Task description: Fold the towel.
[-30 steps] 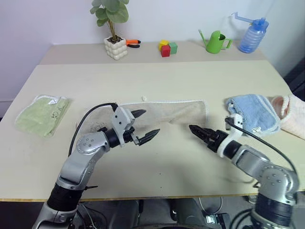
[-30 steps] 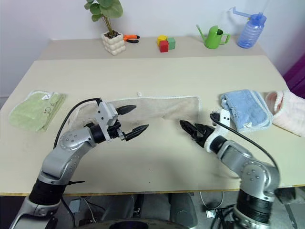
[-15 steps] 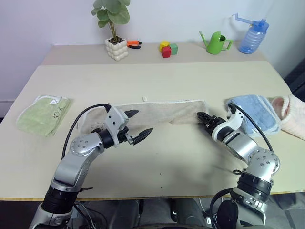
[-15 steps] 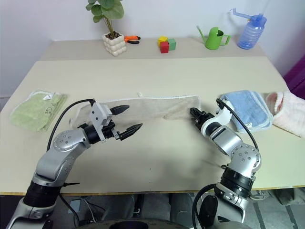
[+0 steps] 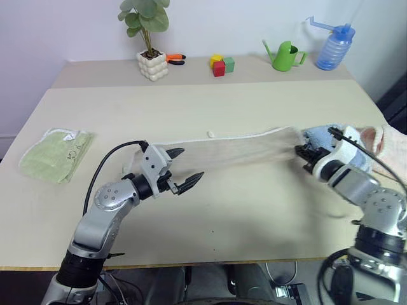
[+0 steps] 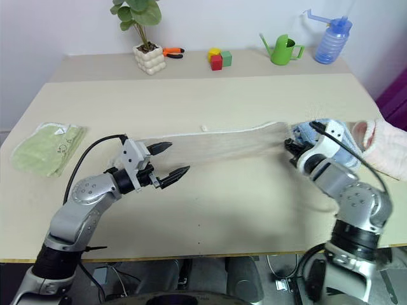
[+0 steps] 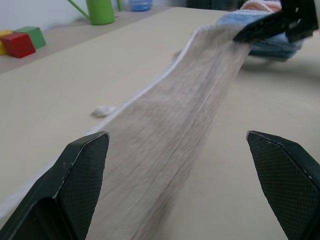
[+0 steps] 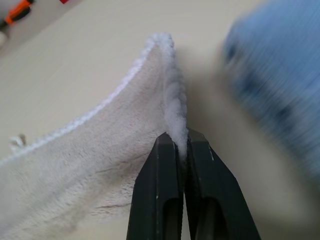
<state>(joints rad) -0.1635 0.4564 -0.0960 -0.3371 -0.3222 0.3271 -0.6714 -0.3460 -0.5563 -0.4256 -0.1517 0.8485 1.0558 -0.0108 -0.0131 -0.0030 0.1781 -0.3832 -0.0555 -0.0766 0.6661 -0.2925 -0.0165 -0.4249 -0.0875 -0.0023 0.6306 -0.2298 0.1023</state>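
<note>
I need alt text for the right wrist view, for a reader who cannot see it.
The right tool is shut on the edge of the towel, which hangs off to one side above the table. A blurred light blue towel lies beyond.

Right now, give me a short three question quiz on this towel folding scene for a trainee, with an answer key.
1. True or false: the right gripper is shut on the edge of the towel.
2. The left gripper is: A) open above the towel, B) shut on the towel, C) shut on the green towel.
3. Fill in: the cloth lying just behind the right gripper is the ____ towel.

Key: 1 true; 2 A; 3 blue.
</note>
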